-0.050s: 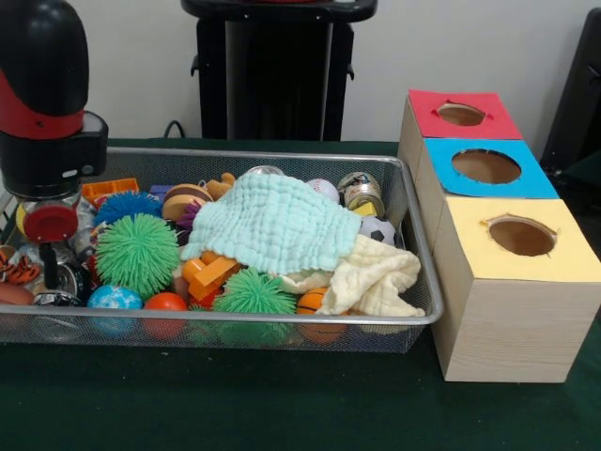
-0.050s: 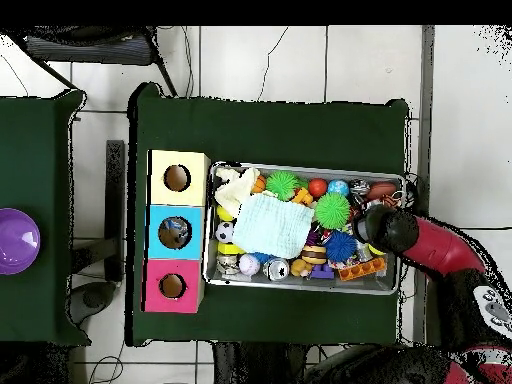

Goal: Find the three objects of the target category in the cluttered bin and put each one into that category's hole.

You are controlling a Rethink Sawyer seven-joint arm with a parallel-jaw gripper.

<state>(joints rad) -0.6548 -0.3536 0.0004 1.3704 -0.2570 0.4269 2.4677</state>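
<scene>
A wire mesh bin [image 1: 282, 156] holds a heap of toys. My gripper [image 1: 49, 266] hangs low inside its left end, below a red disc, among a tiger toy [image 1: 17, 271] and small tins. Beside it are a green spiky ball [image 1: 138, 252], a blue spiky ball [image 1: 127, 205], a blue globe ball [image 1: 115, 299] and a red ball [image 1: 165, 303]. A mint cloth [image 1: 272, 221] covers the middle, and a yellow cloth [image 1: 376, 277] lies in the front right corner. In the overhead view the arm's black wrist [image 2: 385, 230] hides the gripper over the bin's [image 2: 300, 168] right end.
Three wooden boxes stand against the bin's side, with a red hole [image 1: 461, 114], a blue hole [image 1: 485, 166] and a yellow hole [image 1: 522, 236]. A soccer ball [image 1: 377, 229], a jar [image 1: 360, 188], a basketball [image 1: 315, 303] and orange blocks [image 1: 208, 274] also lie in the bin. A purple bowl [image 2: 15, 240] sits on a side table.
</scene>
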